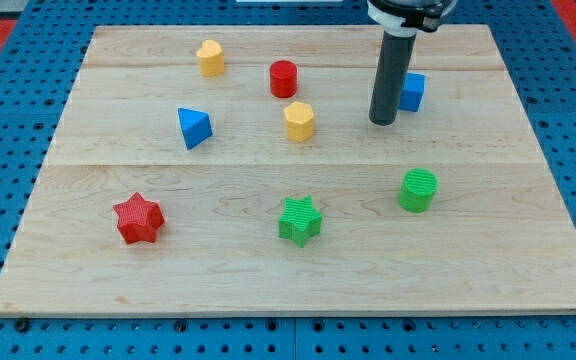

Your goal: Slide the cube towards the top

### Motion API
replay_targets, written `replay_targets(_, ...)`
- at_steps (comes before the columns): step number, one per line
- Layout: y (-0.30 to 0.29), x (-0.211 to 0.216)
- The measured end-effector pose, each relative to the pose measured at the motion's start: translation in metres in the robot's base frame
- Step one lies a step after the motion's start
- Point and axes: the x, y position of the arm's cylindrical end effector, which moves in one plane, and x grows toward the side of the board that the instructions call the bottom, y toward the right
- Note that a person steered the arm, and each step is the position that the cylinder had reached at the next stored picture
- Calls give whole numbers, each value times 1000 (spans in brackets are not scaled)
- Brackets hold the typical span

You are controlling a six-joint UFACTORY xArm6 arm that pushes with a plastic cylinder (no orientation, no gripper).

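A blue cube (pixel 413 91) sits on the wooden board (pixel 298 280) at the view's upper right. My tip (pixel 382 121) rests on the board just left of and slightly below the cube, and the dark rod hides the cube's left edge. I cannot tell if the rod touches the cube.
A yellow hexagonal block (pixel 299 121) lies left of my tip. A red cylinder (pixel 283 78) and a yellow block (pixel 210 58) sit near the top. A blue triangular block (pixel 194 127), a red star (pixel 137 218), a green star (pixel 299 220) and a green cylinder (pixel 418 190) lie lower.
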Motion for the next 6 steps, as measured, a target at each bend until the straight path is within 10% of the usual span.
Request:
replay_targets(2, 74, -18)
replay_targets(4, -2, -92)
replay_targets(6, 55, -37)
